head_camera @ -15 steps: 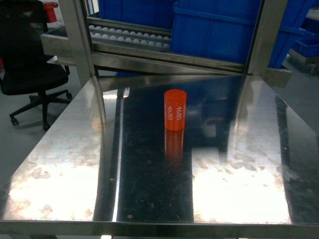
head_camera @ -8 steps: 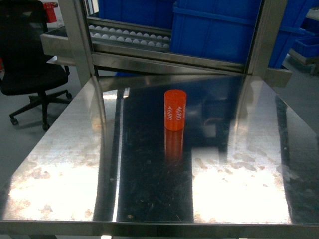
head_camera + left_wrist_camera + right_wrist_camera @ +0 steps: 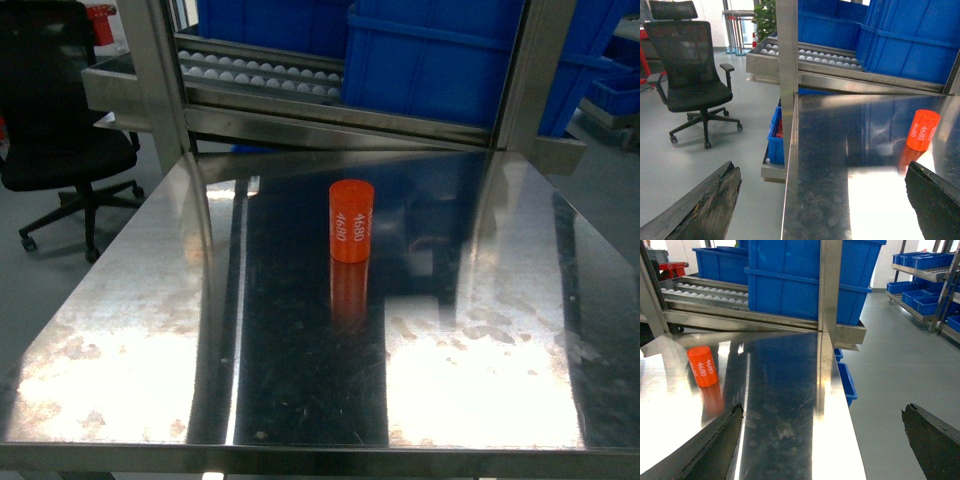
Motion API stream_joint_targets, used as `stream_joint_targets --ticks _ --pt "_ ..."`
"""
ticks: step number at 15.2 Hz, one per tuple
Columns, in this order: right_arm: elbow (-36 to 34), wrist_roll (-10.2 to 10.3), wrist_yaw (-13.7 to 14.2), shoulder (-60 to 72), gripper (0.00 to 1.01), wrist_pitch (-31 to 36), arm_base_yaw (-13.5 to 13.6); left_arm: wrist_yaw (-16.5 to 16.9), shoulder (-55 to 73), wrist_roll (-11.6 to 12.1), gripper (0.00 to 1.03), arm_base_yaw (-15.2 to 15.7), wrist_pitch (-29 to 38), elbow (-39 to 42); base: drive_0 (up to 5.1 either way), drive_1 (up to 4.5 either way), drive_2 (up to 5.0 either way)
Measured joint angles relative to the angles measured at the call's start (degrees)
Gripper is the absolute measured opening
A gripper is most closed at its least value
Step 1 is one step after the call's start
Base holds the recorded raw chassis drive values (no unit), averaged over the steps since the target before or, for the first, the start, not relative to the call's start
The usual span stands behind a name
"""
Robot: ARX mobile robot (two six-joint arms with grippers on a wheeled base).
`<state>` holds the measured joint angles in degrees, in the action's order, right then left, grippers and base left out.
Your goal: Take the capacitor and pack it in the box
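Left end effector: fingers spread wide, nothing between them. It hangs off the tabletop's left edge, partly over the floor, and does not appear in the head view.
Right end effector: also spread wide and empty, sitting low by the tabletop's right edge; likewise absent from the head view.
Tabletop: bare polished steel with bright glare patches and dark reflections. It carries only one item.
Blue bins: stacked behind the steel frame at the far side, beyond the roller track; not part of the job.
Office chair: on the floor well off to the left, clear of any reach.
Capacitor: an orange cylinder marked 4680, standing upright near the middle of the tabletop, slightly towards the far side, touching nothing.
Long axis: vertical, so the fingers would close across the round side wall, not the end faces.
Direction from left arm: ahead and to the right in its wrist view, well apart.
Direction from right arm: ahead and to the left in its wrist view, well apart.
Nearer arm: cannot tell; both seem about equally far.
Box: not visible in any view, so the drop-off place cannot be judged yet.
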<state>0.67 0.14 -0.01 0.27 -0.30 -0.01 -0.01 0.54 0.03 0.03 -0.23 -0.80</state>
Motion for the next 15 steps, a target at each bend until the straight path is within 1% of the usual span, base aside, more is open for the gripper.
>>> stream_joint_targets --ticks 4,5,6,7,8,10,12,13,14,15 --pt "0.0 0.0 0.0 0.0 0.98 0.0 0.0 0.0 0.0 0.0 0.98 0.0 0.0 0.0 0.0 0.0 0.0" --pt "0.0 0.0 0.0 0.0 0.98 0.0 0.0 -2.1 1.0 0.0 0.98 -1.0 -2.6 -0.5 0.0 0.0 0.0" --pt "0.0 0.0 0.0 0.0 0.98 0.0 0.0 -4.0 4.9 0.0 0.98 -3.1 -0.6 -0.6 0.0 0.0 0.0" --pt "0.0 0.0 0.0 0.0 0.98 0.0 0.0 -3.5 9.3 0.0 0.98 -4.1 2.7 -0.8 0.0 0.0 0.0" --pt "0.0 0.0 0.0 0.0 0.98 0.0 0.0 -2.9 18.0 0.0 0.98 -6.0 12.4 -1.2 0.0 0.0 0.0" --pt "0.0 0.0 0.0 0.0 0.98 0.0 0.0 -0.9 37.6 -0.3 0.98 -8.2 32.0 -4.7 0.0 0.0 0.0" --pt "0.0 0.0 0.0 0.0 0.98 0.0 0.0 1.4 60.3 -0.5 0.98 -12.3 49.9 -12.7 0.0 0.0 0.0" --pt "0.0 0.0 0.0 0.0 0.98 0.0 0.0 1.7 70.0 -0.5 0.98 -13.9 55.0 -16.7 0.0 0.0 0.0" --pt "0.0 0.0 0.0 0.0 0.98 0.0 0.0 1.7 79.5 -0.7 0.98 -15.5 58.1 -21.7 0.0 0.0 0.0" --pt "0.0 0.0 0.0 0.0 0.98 0.0 0.0 1.7 85.4 -0.8 0.98 -16.4 58.6 -25.3 0.0 0.0 0.0"
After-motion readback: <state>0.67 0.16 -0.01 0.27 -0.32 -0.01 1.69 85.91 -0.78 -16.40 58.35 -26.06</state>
